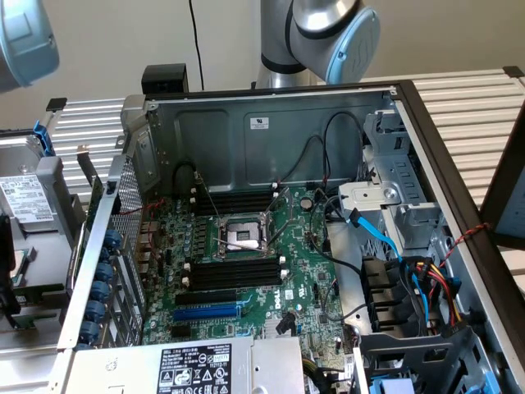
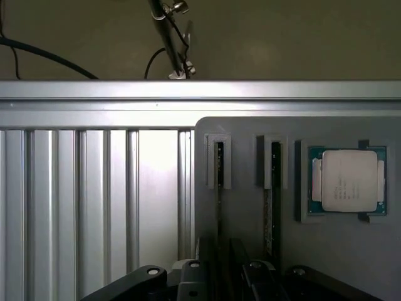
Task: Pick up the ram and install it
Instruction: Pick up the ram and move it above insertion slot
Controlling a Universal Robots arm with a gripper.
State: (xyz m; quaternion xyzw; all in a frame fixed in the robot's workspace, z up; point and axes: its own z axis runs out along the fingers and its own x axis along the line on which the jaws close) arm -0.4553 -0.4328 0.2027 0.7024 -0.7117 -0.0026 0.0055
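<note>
The gripper [image 2: 222, 279] is nearly shut above a gray holder block [image 2: 244, 207], with the ram [image 2: 218, 188] running in between its fingers, ungripped. The ram stands on edge in one slot of the block and shows as a thin, dark green strip. A second stick [image 2: 274, 188] fills the neighbouring slot, and a processor chip [image 2: 349, 182] lies just beyond it.

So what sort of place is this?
Probably a robotics lab bench for computer assembly: an open computer case lies on an aluminium slatted table, a robot arm stands behind it, and a grey fixture holds a processor.
</note>
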